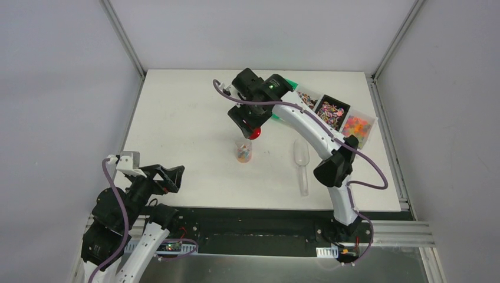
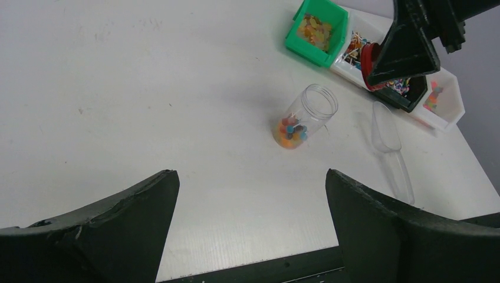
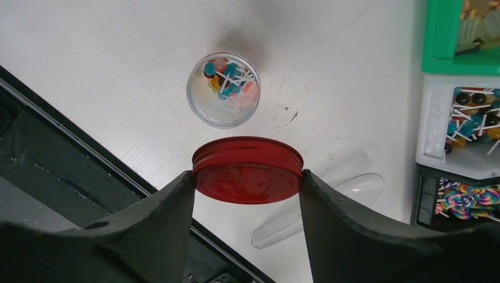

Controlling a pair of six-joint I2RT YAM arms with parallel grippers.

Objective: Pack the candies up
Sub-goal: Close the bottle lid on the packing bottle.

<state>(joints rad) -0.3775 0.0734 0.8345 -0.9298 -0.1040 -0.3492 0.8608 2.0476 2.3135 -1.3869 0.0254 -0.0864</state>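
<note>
Hanging over the near part of the table (image 1: 177, 118), the left gripper (image 2: 250, 183) stands wide open and holds nothing. Farther in, one clear scoop (image 1: 301, 162) lies flat to the right of one upright, uncapped clear jar (image 2: 303, 118) with a small heap of candies (image 2: 290, 131) at its bottom, and the right gripper (image 3: 247, 177), raised close by the jar, clamps one red lid (image 3: 247, 168) by its rim. Farthest back, four bins (image 2: 309, 48) sit in a row (one green, two white, one black), each apparently holding more candies.

Green bin (image 3: 433, 35), its candies (image 3: 479, 17): partly off-frame.
</note>
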